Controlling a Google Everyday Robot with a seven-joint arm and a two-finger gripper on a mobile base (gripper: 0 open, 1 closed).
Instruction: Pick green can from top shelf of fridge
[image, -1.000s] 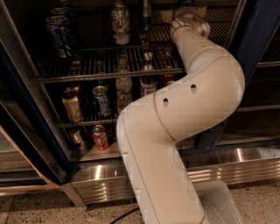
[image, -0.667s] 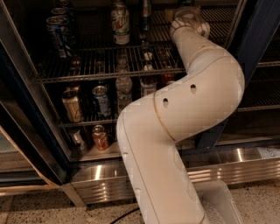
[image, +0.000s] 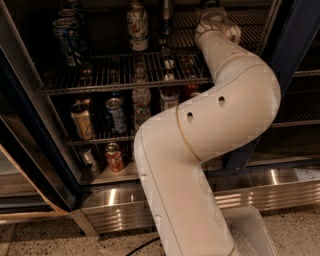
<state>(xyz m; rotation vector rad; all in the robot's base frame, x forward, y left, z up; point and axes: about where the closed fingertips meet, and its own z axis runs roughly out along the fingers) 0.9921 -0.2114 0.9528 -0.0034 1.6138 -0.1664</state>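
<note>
Claw (image: 213, 10) at top shelf (image: 100, 76), cut off by frame edge; grip state cannot tell.

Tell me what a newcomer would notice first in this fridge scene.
The bulky white robot arm fills the middle of the view, bending up from the floor into the open fridge. Its gripper sits at the top edge of the view, over the right part of the top shelf. Further left on that shelf stand a whitish can and blue-and-white striped cans.
</note>
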